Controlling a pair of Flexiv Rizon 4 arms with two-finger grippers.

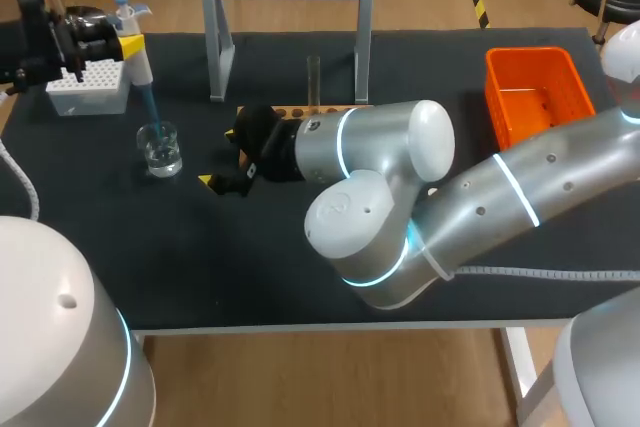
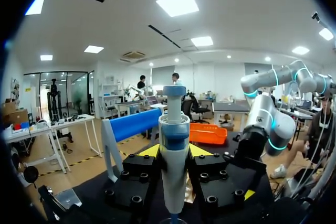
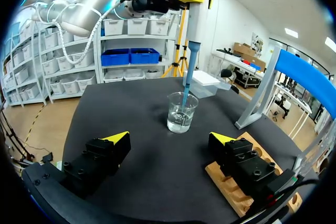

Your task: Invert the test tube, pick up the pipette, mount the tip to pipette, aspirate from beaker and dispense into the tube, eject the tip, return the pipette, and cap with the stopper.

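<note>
While the left gripper (image 2: 174, 151) clamps the pipette (image 2: 174, 124) in the beaker (image 1: 160, 148), likely filling, the right gripper (image 3: 169, 141) gapes; tube (image 1: 313, 79) next.

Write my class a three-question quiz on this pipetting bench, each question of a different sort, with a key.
1. True or false: the right end effector is open and holds nothing.
2. The blue tip of the pipette reaches down into: A) the orange bin, B) the beaker, C) the tip box.
3. Fill in: the test tube stands upright in the ____ rack.

Key: 1 true; 2 B; 3 wooden.
</note>
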